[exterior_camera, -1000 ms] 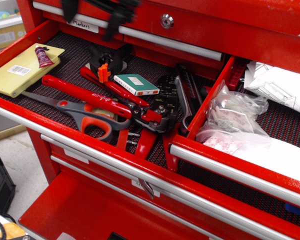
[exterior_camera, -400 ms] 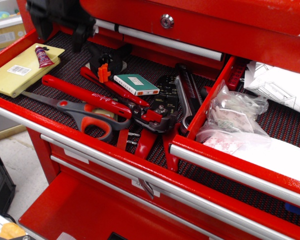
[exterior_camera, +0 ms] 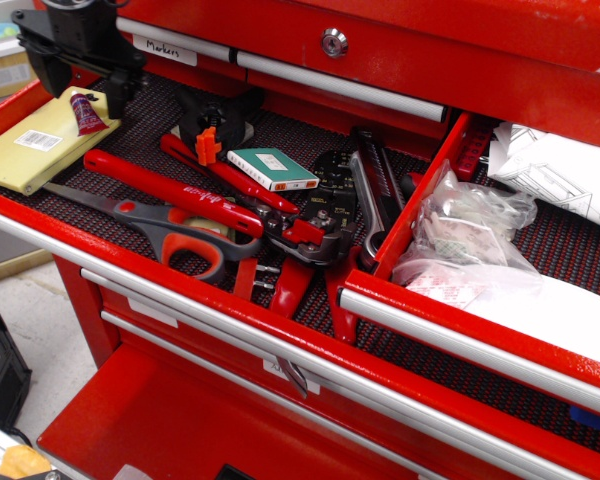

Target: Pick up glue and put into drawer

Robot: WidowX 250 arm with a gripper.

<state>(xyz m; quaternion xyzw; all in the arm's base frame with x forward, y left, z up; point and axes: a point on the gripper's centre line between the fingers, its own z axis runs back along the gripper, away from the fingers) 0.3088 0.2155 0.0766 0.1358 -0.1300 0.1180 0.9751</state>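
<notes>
The glue (exterior_camera: 87,113) is a small maroon tube with a pale cap end. It lies on a flat yellow card package (exterior_camera: 30,145) at the far left of the open red drawer (exterior_camera: 155,115), which has a black liner. My black gripper (exterior_camera: 83,90) hangs just above the tube's far end. It is open, with one finger (exterior_camera: 46,72) to the left of the tube and the other (exterior_camera: 120,92) to its right. The fingers do not touch the tube.
Long red-handled pliers (exterior_camera: 175,188), grey and orange scissors (exterior_camera: 175,238), a small green and white box (exterior_camera: 272,168), a crimping tool (exterior_camera: 330,205) and a wrench (exterior_camera: 368,195) fill the drawer's middle. Plastic bags (exterior_camera: 470,225) lie in the right compartment. A closed drawer with a lock (exterior_camera: 333,42) is above.
The gripper has moved left and down, from the top centre by the upper drawer's handle to just over the glue. The glue and tools have not moved.
</notes>
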